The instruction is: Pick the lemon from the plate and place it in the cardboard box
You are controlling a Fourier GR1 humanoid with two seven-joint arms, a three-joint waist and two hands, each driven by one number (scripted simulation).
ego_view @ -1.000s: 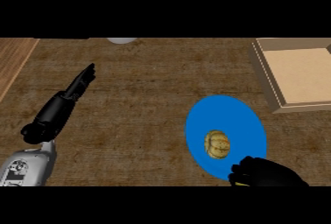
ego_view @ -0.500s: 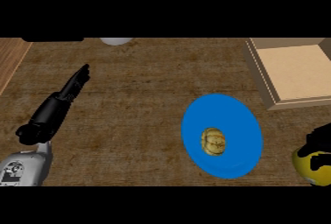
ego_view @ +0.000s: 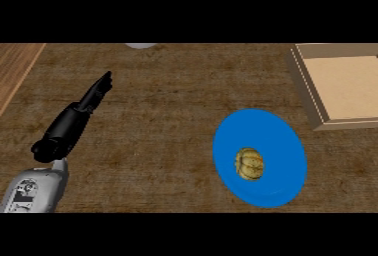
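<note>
Only the left hand (ego_view: pixel 74 120) shows, well to the left of the blue plate (ego_view: pixel 284 150). Its grey forearm rises from the lower left corner, and the black fingers stretch straight, pointing up and away, holding nothing, resting still

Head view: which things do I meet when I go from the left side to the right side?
left hand → blue plate with the striped fruit on it → cardboard box
</note>
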